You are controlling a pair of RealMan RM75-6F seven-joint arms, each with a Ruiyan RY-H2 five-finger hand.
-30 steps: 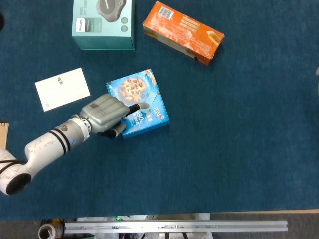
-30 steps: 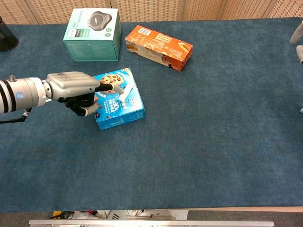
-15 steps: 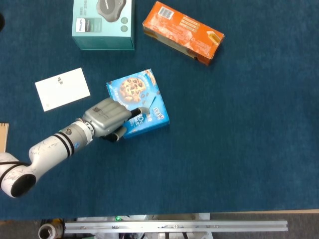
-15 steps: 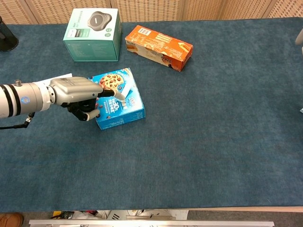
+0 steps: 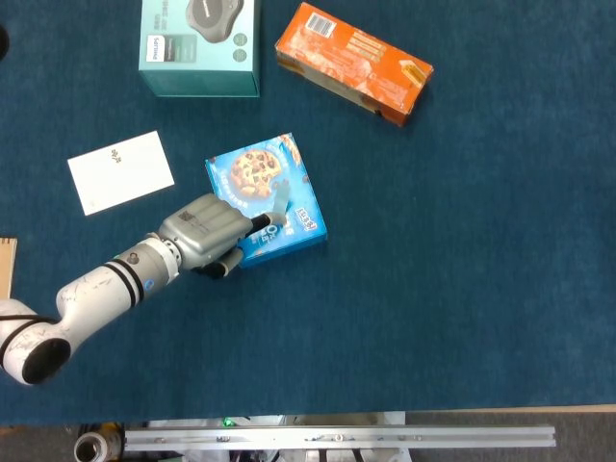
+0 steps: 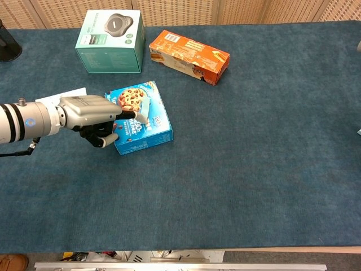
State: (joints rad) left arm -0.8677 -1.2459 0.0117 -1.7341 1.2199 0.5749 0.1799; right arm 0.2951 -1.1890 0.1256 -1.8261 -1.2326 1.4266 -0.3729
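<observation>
The left hand (image 5: 207,234) rests on the blue cookie box (image 5: 274,183) at centre-left of the frame, fingers (image 5: 277,199) over its top, thumb at its left side.

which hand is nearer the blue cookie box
Left. The left hand rests on the blue cookie box, at its near-left edge, fingers on top. Only a fingertip of the right hand shows, at the chest view's right edge.

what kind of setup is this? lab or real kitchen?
Probably a lab tabletop rig, not a kitchen: a blue cloth covers the table, boxed goods lie spread out (cookie box, orange box, teal box), and a metal rail runs along the front edge.
</observation>
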